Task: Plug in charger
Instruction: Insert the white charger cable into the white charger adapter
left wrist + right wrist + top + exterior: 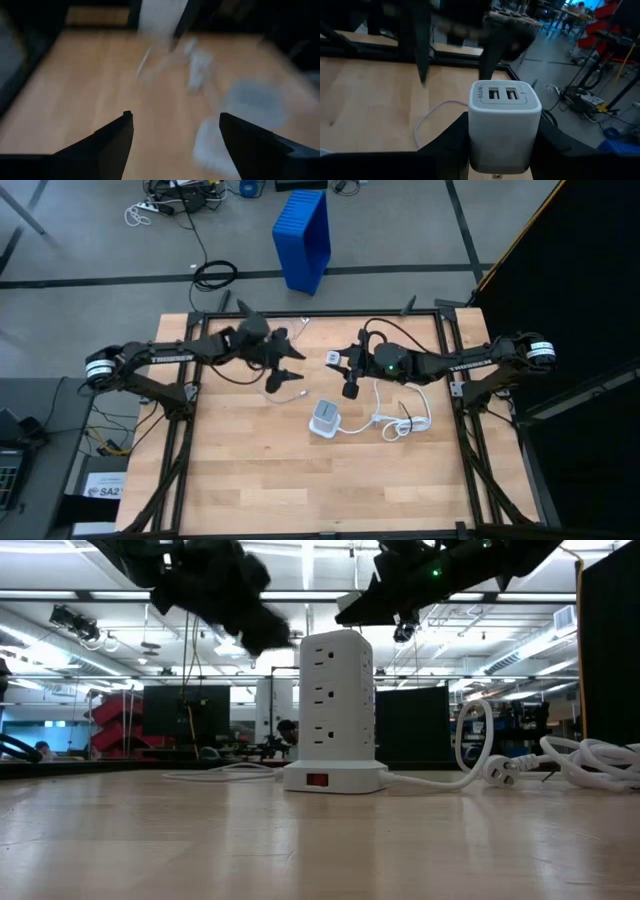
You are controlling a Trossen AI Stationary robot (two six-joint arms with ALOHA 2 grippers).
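The charger (504, 122), a small white block with two USB ports on its top face, is up in the air over the far middle of the table, and my right gripper (338, 362) is shut on it. Under it and a little nearer, a white socket tower (325, 417) stands on its base, its thick white cord (402, 420) lying toward the right. My left gripper (175, 120) hovers open just left of the charger, above a thin white cable (282, 383) that lies on the wood. My right gripper pinches the charger between its two fingers (447, 145), one on each side face (476, 135). It comes nearly level from the table's right. The face with the ports (504, 94) points up. The charger is lifted clear of the table.
A blue bin (303, 238) stands on the floor beyond the far edge. The black table frame (320, 313) runs along the far side. The near half of the wooden top (300, 490) is bare.
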